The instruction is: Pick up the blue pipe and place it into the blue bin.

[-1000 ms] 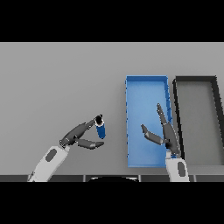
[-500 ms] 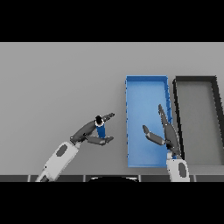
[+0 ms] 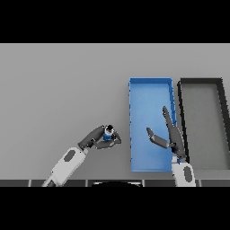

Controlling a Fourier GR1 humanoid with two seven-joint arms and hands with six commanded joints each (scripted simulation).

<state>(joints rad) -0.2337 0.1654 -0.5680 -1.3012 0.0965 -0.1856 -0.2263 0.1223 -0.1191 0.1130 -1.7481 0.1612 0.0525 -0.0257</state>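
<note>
A short blue pipe is held upright in my left hand, whose fingers and thumb curl round it just left of the blue bin. The pipe's dark open top shows; its lower part is hidden by the fingers. My right hand hangs over the bin's right side with straight fingers and spread thumb, holding nothing.
A dark grey bin stands directly to the right of the blue bin, their long walls nearly touching. Grey table stretches to the left and behind.
My left hand has carried the pipe to the right, closer to the blue bin's left wall. The right hand has stayed in place.
</note>
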